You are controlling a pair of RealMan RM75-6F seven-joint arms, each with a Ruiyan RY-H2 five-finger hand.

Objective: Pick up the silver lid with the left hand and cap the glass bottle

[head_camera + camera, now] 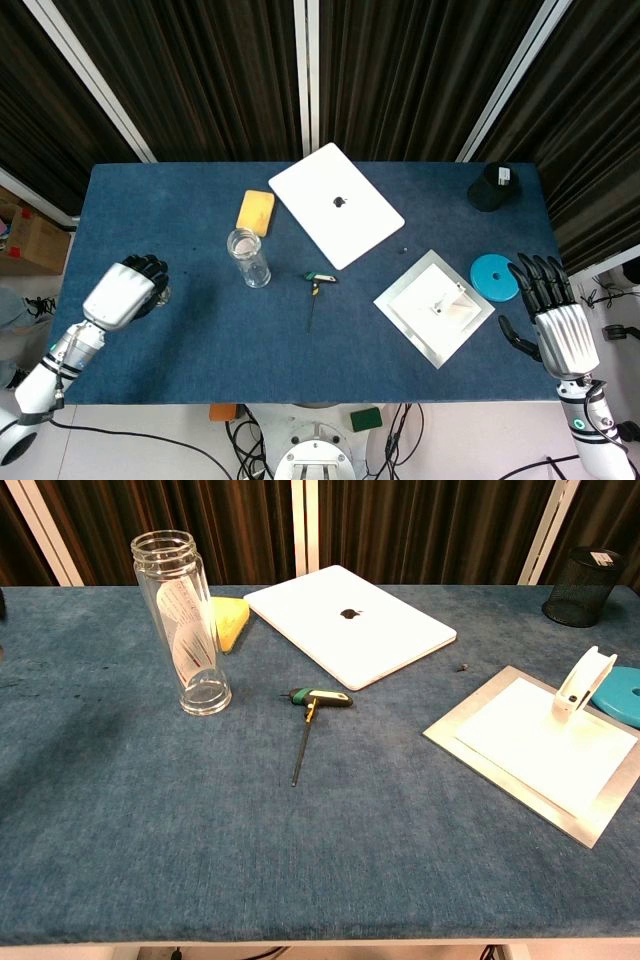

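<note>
The clear glass bottle (248,258) stands upright and uncapped left of the table's middle, and it looms tall in the chest view (190,625). My left hand (125,290) is raised over the table's left edge, well left of the bottle. Its fingers curl around the silver lid (163,294), of which only a small edge shows by the fingertips. The chest view no longer shows this hand or the lid. My right hand (555,315) hovers at the table's right edge with fingers spread and nothing in it.
A closed white laptop (336,203) and a yellow sponge (255,211) lie behind the bottle. A green-handled hex key (315,290) lies at mid-table. To the right are a metal plate (423,325) with a white stand, a blue disc (494,276) and a black mesh cup (492,187).
</note>
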